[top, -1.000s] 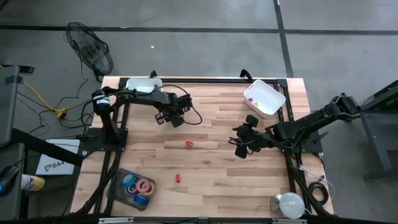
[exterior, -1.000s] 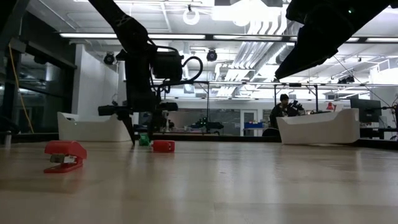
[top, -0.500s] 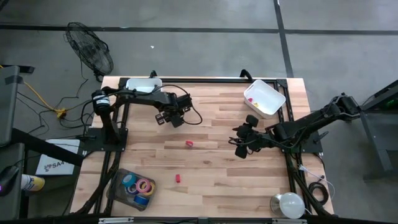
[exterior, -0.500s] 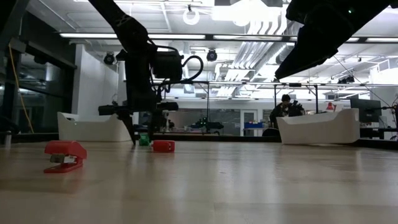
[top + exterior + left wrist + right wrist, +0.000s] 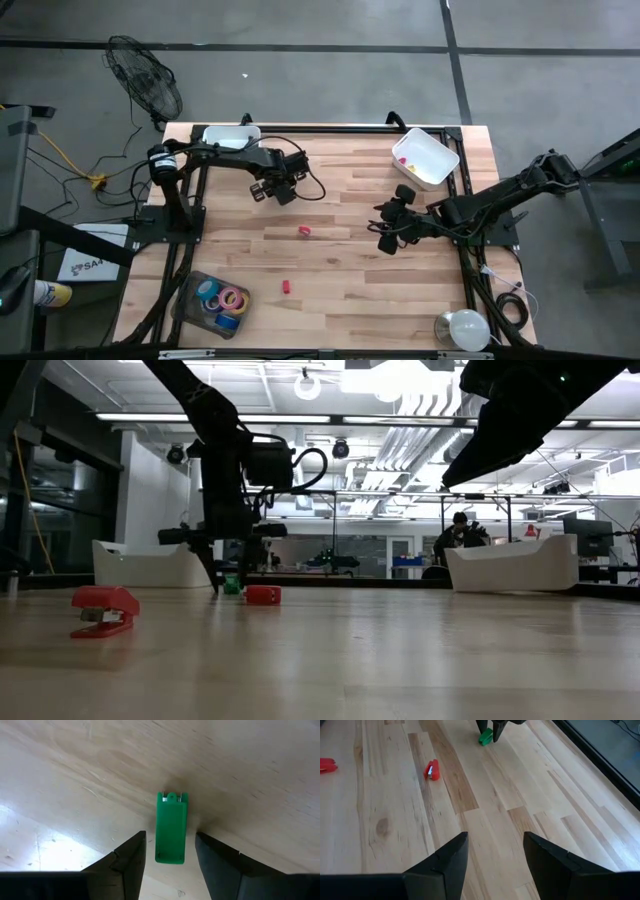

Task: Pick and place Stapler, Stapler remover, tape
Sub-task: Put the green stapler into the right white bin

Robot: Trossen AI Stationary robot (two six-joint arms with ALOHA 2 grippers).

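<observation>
A small green stapler (image 5: 171, 827) lies flat on the wooden table, long side toward the wrist camera. My left gripper (image 5: 171, 840) points down over it, open, with one finger on each side and a narrow gap to each; it shows left of centre and low over the green piece (image 5: 232, 586). A red stapler (image 5: 105, 610) lies nearer the front edge (image 5: 285, 287). A second small red piece (image 5: 304, 231) lies mid-table. The tape rolls (image 5: 222, 299) sit in a clear tub at the front left. My right gripper (image 5: 495, 855) hangs open above the table's right half (image 5: 388, 236).
A white bin (image 5: 428, 158) holding small coloured pieces stands at the far right, another white bin (image 5: 232, 135) at the far left. A round white object (image 5: 462, 328) sits at the front right corner. Bare wood lies between the two arms.
</observation>
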